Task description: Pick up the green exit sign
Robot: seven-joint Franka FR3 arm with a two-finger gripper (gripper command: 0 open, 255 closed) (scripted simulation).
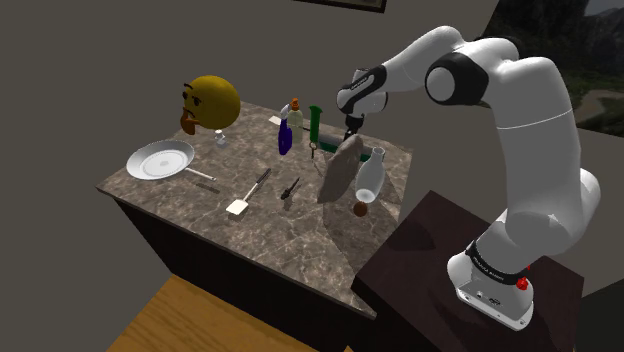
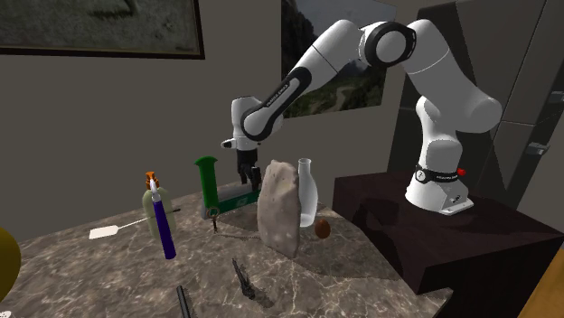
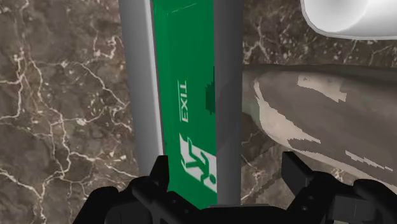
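Wrist view: the claw (image 3: 226, 164) looks down along the sign (image 3: 184, 95), a long green panel with grey side edges, white EXIT lettering and a white running figure.
Claw: wide. Its two fingers stand apart. One fingertip (image 3: 160, 172) sits over the green face near its edge. The other is out past the far grey edge, and a strip of bench (image 3: 63, 95) shows between it and the sign. Nothing is clasped.
Sign: in the second exterior view a separate green upright stands by the sign's left end. The sign lies on the bench (image 2: 361, 271) and runs right, under the claw (image 2: 244, 170). In the shoulder view the sign (image 1: 315, 122) is at the far side of the bench (image 1: 200, 215), partly hidden by the rock (image 1: 340, 170).
Arm: it reaches from the stand (image 1: 420, 260) over the rock, with the claw (image 1: 350, 125) pointing down.
Rock: grey and upright (image 2: 278, 206), just beside the sign on its near side in both exterior views. Seen from the claw, the rock (image 3: 318, 108) lies along the sign's outer edge.
Vase: white (image 1: 372, 175), just beside the rock (image 2: 306, 194) (image 3: 350, 16).
Brown lump: at the vase's foot (image 1: 361, 209) (image 2: 321, 229).
Blue bottle: near the green upright (image 1: 286, 135) (image 2: 164, 226).
Frying pan: white (image 1: 160, 160), well apart from the sign, below a yellow head (image 1: 210, 102).
Spatula: mid-bench (image 1: 248, 193).
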